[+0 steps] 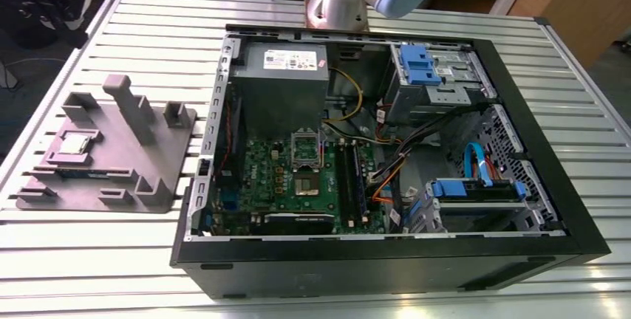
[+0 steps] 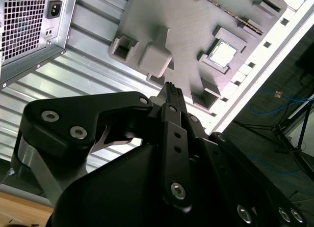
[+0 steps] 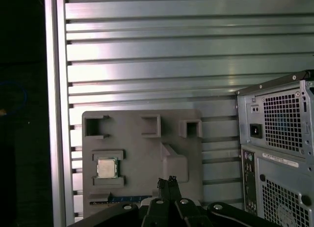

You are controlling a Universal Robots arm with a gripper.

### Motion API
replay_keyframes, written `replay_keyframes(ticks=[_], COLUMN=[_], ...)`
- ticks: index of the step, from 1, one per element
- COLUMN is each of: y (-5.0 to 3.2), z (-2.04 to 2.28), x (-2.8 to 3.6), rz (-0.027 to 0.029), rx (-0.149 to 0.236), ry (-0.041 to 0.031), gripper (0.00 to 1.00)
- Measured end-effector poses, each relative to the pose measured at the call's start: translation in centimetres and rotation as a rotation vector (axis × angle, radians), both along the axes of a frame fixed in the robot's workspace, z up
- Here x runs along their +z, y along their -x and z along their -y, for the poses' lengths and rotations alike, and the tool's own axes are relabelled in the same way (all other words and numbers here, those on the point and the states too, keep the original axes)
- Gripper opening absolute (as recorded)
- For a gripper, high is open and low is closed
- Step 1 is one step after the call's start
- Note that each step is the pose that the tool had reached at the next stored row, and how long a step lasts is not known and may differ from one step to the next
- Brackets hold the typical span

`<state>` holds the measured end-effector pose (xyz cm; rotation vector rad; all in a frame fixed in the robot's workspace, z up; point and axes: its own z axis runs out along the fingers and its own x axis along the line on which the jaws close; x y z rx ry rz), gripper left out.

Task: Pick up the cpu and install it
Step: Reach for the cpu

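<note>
The cpu (image 3: 107, 168) lies flat in its own little pocket in the grey tray (image 3: 142, 153). The tray sits on the bench (image 1: 99, 260), on the exterior view's left of the open computer case (image 1: 394, 260). The shiny metal top of the cpu faces up.

The claw (image 3: 167, 180) hangs high above the tray, well apart from the cpu. Its two tips look pressed close together, and it holds nothing.

I think the cpu is very light and stiff, like a thin little tile. The metal top looks smooth, so it may slip. It is also easy to hurt, so a hard squeeze or a bump on the underside could spoil it. The pocket has raised walls on two sides and looks open on the other two. I would take hold of it by two opposite edges, where the pocket is open, and lift it level.
</note>
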<state>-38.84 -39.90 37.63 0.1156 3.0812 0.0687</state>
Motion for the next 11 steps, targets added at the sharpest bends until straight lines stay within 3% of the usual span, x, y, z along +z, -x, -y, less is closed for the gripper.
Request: replay_keyframes(ticks=[11], y=[1.01], z=[0.00], x=[-0.12], rz=[0.0014], rx=[0.000], ry=[-0.0001], gripper=[0.10])
